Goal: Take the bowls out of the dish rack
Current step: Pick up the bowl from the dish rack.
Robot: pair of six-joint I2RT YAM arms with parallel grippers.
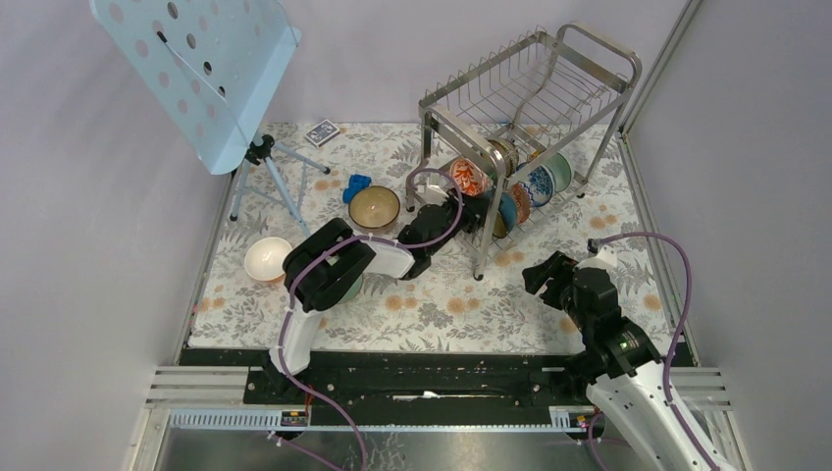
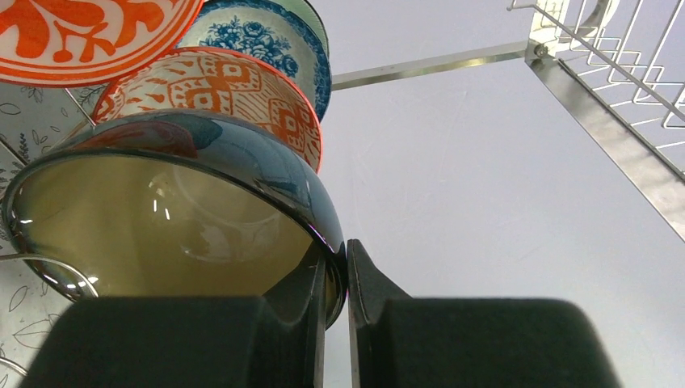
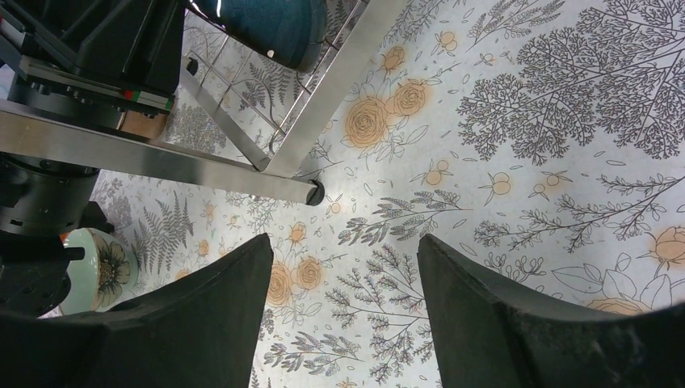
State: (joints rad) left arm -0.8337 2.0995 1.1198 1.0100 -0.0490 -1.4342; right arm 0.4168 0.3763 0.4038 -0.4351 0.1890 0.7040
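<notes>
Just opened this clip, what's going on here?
The left tool is inside the dish rack, on its lower tier, pinched on the rim of a dark bowl with a tan inside. An orange patterned bowl and a blue-and-white bowl sit in the rack beside it. The right tool hangs open above the table near a rack leg, holding nothing. A white bowl and a brown bowl are already out on the table.

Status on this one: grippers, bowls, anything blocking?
Left gripper shut on dark bowl at the rim, bowl not yet out of rack. Right gripper open, empty, over tablecloth. Orange bowl packed close behind.
</notes>
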